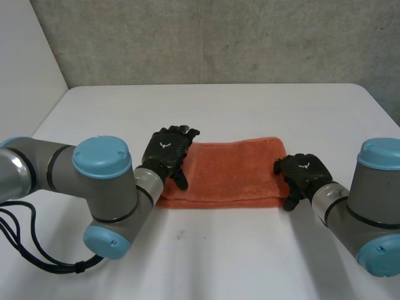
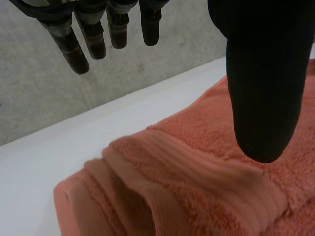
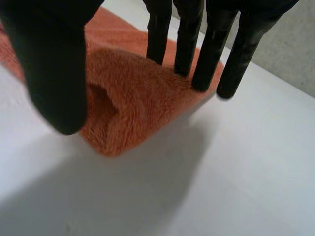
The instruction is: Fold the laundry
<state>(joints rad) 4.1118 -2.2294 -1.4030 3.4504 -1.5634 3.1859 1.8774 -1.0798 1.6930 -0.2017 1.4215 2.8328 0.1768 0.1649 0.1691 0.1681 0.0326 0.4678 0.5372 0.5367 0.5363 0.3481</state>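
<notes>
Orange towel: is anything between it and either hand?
Nothing visible. The left hand hovers open over the towel's left end, and the right hand has straight fingers touching its right end.

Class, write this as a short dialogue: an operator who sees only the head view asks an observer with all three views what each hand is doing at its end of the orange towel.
Operator: In the head view, the left hand sits over one end of the towel. Is it gripping?
Observer: No. Its wrist view shows its fingers straight and held clear of the cloth, holding nothing.
Operator: And the right hand at the other end?
Observer: Its wrist view shows straight fingers with their tips resting on the towel's end. The thumb stands apart on the near side, and the cloth is humped up between them.
</notes>
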